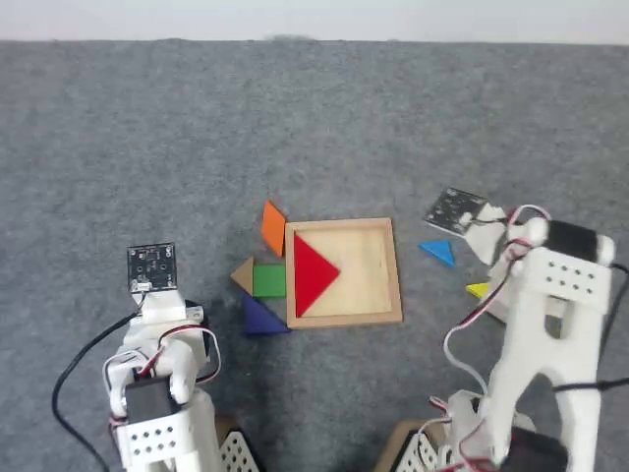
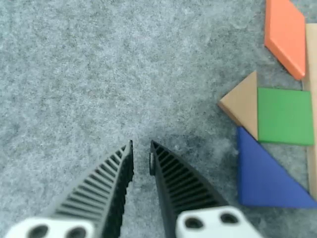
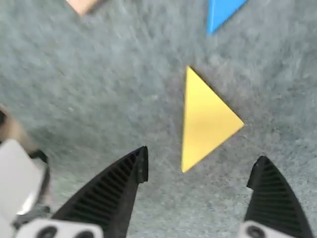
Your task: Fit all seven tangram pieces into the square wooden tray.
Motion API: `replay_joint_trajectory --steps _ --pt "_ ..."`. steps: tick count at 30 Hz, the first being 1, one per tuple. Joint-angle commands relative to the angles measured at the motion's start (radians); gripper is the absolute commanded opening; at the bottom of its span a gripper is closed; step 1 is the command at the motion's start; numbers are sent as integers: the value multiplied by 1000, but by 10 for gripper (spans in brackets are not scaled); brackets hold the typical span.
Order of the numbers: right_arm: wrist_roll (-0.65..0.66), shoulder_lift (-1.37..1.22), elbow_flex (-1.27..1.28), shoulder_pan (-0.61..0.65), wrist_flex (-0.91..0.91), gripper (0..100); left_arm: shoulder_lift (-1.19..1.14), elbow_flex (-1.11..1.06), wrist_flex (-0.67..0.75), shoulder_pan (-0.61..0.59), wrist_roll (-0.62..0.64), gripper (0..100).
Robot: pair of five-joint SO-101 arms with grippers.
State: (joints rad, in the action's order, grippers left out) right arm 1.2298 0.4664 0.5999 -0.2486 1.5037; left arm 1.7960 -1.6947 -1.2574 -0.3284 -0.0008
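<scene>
Right gripper: jaws spread wide, empty, over yellow triangle lying flat on counter, right of tray. Advice: descend centred, pinch opposite edges, avoid corners.

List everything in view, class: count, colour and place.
wooden tray: 1, pale wood, mid-table
red triangle: 1, red, inside tray
orange parallelogram: 1, orange, tray's far-left corner, outside
green square: 1, green, against tray's left side
tan triangle: 1, tan, touching square's left
dark blue triangle: 1, dark blue, tray's near-left corner
light blue triangle: 1, light blue, right of tray
yellow triangle: 1, yellow, under right gripper
carpet: 1, grey, covering table
left gripper: 1, black, slightly open, above bare carpet
right gripper: 1, black, open
</scene>
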Motion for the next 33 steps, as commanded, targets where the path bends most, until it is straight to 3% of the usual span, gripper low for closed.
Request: replay_joint_trajectory --steps 1,12,20,33 --pt "78 -94 -51 -114 -88 332 23 12 -5 -3 -6 50" --pt "126 -202 206 -140 -467 333 23 12 -5 -3 -6 50" --pt "126 -216 210 -142 -527 333 23 12 -5 -3 -6 50" --pt "118 -483 98 -120 -604 330 23 12 -5 -3 -6 50"
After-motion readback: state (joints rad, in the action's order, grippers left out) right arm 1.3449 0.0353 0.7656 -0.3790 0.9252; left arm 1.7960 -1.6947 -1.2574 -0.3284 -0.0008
